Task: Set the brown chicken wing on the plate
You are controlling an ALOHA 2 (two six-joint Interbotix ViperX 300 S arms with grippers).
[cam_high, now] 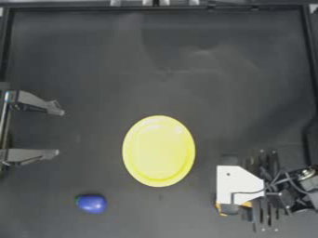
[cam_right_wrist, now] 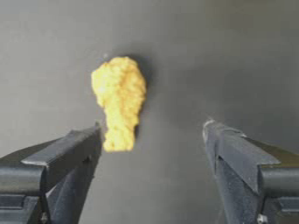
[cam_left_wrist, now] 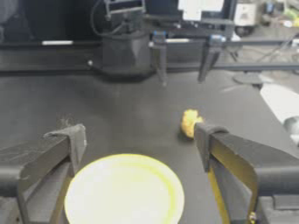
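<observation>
The brown chicken wing point(cam_right_wrist: 119, 100), a lumpy golden piece, lies on the dark table straight below my right gripper point(cam_right_wrist: 152, 127). That gripper is open and points down, with the wing's narrow end close beside one fingertip and a wide gap to the other. From above, the right gripper point(cam_high: 231, 185) sits just right of the plate's near end and covers the wing. The yellow plate point(cam_high: 158, 151) lies bare at the table's middle. My left gripper point(cam_high: 57, 132) waits open at the left edge. The left wrist view shows the plate point(cam_left_wrist: 123, 192) and the wing point(cam_left_wrist: 189, 122) beyond it.
A smooth blue rounded object point(cam_high: 91, 203) lies near the front left, apart from the plate. The table's raised frame point(cam_high: 307, 69) runs along the right and back edges. The right arm's cables and body point(cam_high: 286, 190) fill the front right corner.
</observation>
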